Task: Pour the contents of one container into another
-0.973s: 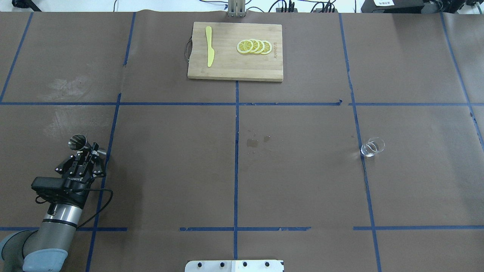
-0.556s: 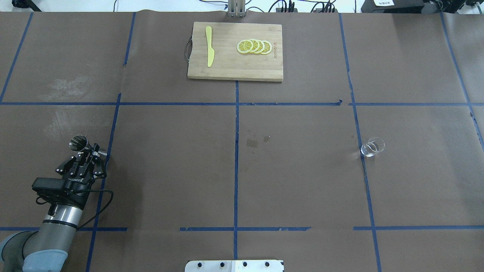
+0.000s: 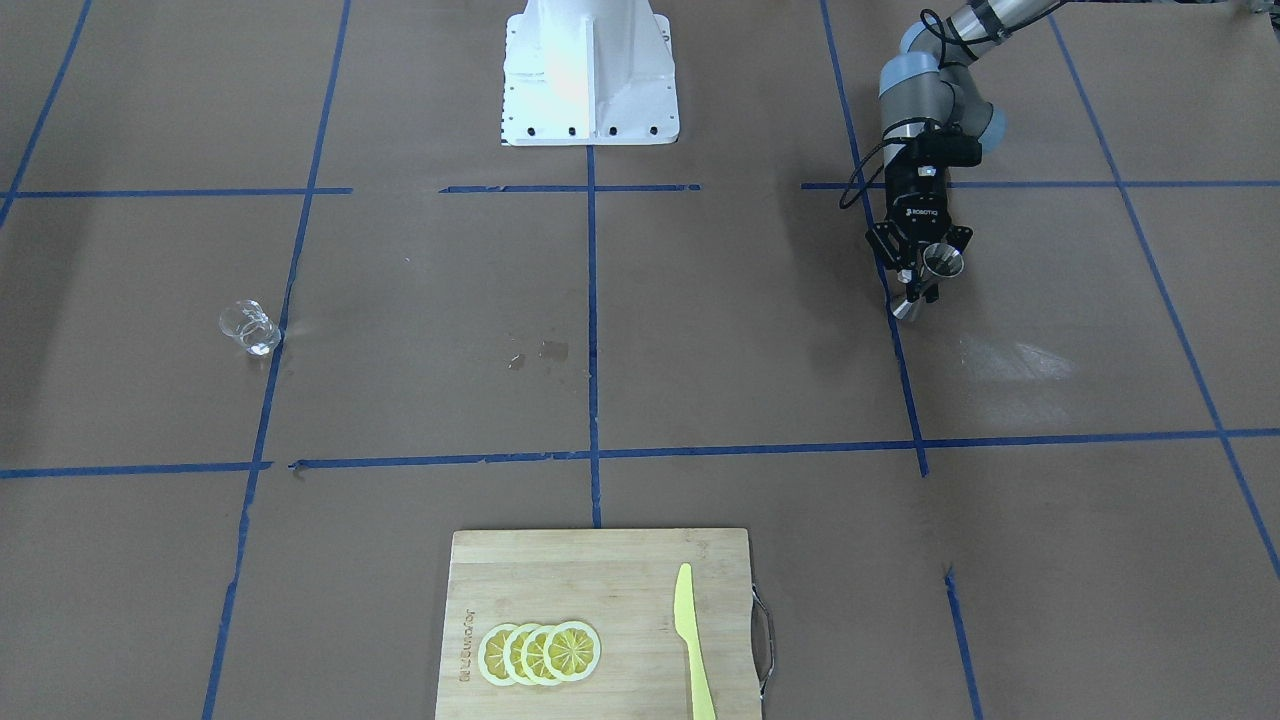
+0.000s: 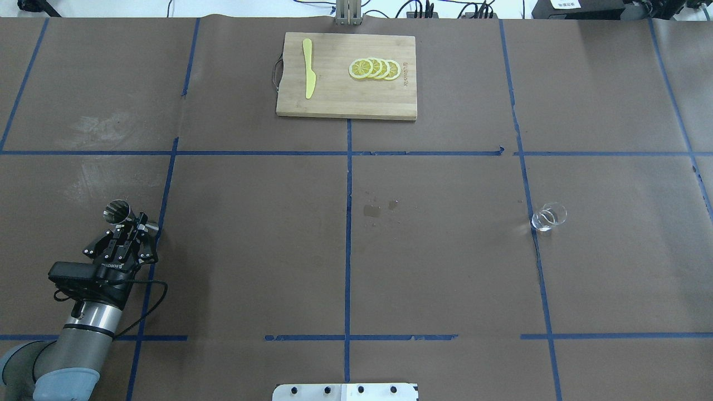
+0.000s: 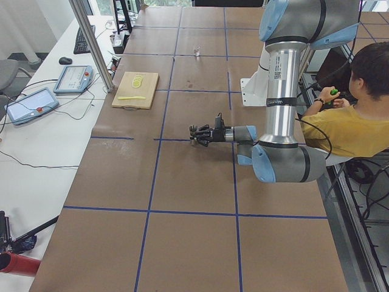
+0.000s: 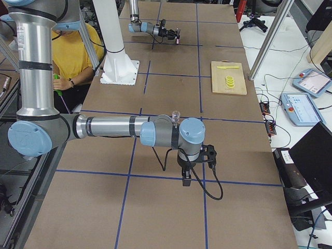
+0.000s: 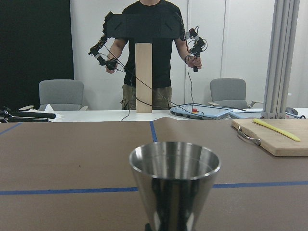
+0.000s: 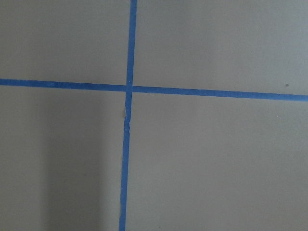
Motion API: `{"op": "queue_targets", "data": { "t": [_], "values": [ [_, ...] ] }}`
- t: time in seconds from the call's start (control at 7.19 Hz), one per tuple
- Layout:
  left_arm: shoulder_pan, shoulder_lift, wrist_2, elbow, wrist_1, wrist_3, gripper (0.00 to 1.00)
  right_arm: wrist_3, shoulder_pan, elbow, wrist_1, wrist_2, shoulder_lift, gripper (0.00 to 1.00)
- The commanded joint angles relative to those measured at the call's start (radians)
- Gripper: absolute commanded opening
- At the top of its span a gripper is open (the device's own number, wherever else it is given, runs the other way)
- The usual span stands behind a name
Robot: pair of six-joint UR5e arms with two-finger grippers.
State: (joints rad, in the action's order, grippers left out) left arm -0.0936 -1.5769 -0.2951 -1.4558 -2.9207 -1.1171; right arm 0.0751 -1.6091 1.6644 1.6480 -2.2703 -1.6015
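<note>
The small steel jigger (image 4: 116,211) is held upright over the table's left side. My left gripper (image 4: 133,221) is shut around its narrow waist. From across the table the jigger (image 3: 940,263) and that gripper (image 3: 922,285) show at the right, low over the paper. The jigger's cup (image 7: 174,185) fills the lower middle of the left wrist view. The clear glass cup (image 4: 548,217) stands alone on the right side, on a blue tape line, also seen as a cup (image 3: 248,328) from the front. My right gripper (image 6: 194,168) points down over bare paper near the robot, and I cannot tell its state.
A wooden cutting board (image 4: 334,100) at the far middle carries lemon slices (image 4: 374,68) and a yellow knife (image 4: 308,68). Small wet spots (image 4: 372,210) mark the paper at the centre. A seated person (image 5: 346,121) is beside the robot's base.
My left gripper and the jigger in it have barely moved. The glass cup has not moved.
</note>
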Motion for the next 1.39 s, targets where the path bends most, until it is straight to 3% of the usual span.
{"op": "queue_targets", "data": {
  "t": [0.0, 0.83, 1.25],
  "values": [
    [0.0, 0.0, -0.013, 0.0, 0.0, -0.001, 0.1, 0.0, 0.0, 0.0, -0.001, 0.0, 0.0, 1.0],
    [0.0, 0.002, -0.044, -0.001, 0.0, -0.001, 0.14, 0.0, 0.0, 0.003, -0.001, 0.0, 0.0, 1.0],
    [0.0, 0.002, -0.044, -0.001, -0.002, -0.001, 0.26, 0.0, 0.0, 0.003, -0.001, 0.0, 0.002, 1.0]
  ]
}}
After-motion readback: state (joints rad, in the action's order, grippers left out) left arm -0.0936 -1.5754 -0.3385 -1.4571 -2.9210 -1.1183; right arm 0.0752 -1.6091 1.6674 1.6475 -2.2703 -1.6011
